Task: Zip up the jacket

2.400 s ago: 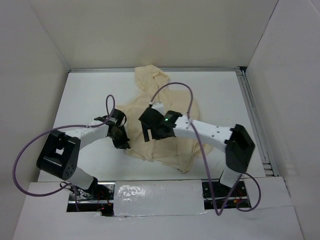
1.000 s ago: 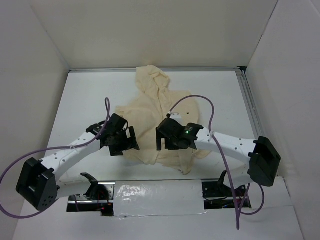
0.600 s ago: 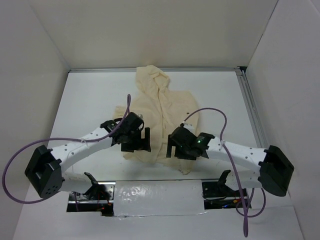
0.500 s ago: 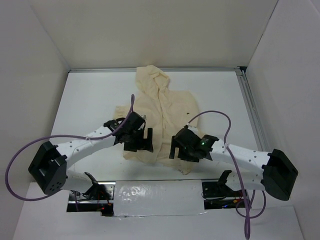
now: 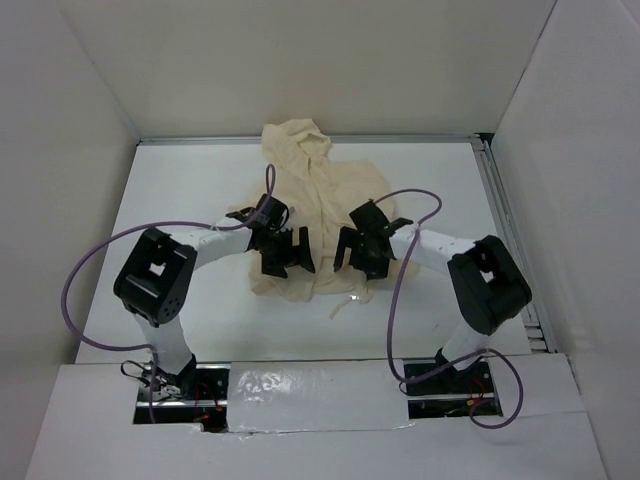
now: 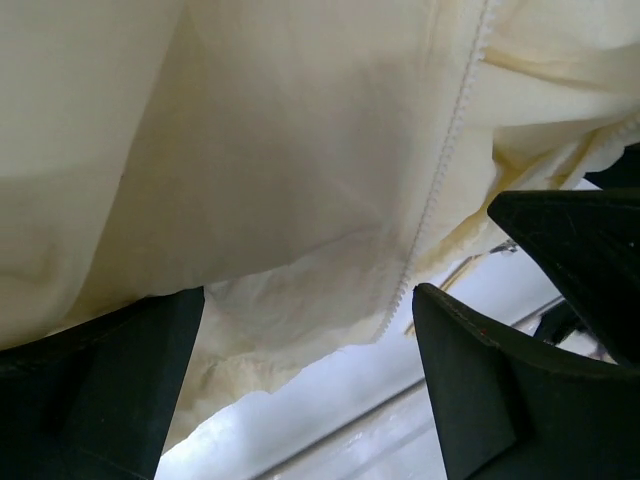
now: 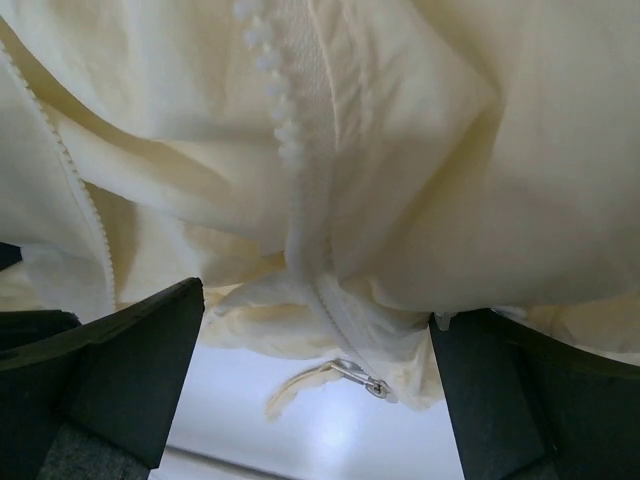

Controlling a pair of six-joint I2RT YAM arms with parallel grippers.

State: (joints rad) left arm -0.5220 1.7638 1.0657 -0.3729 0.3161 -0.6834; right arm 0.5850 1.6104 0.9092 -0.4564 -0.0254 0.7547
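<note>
Jacket [image 5: 325,190] crumpled; shape hard to read.

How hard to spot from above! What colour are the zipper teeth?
Zipper teeth: cream-white, like the jacket; right wrist best.

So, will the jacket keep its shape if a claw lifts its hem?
Probably floppy: the jacket lies in soft folds, so it should sag. Likely light: the fabric looks thin. The zipper edge would probably bend too.
</note>
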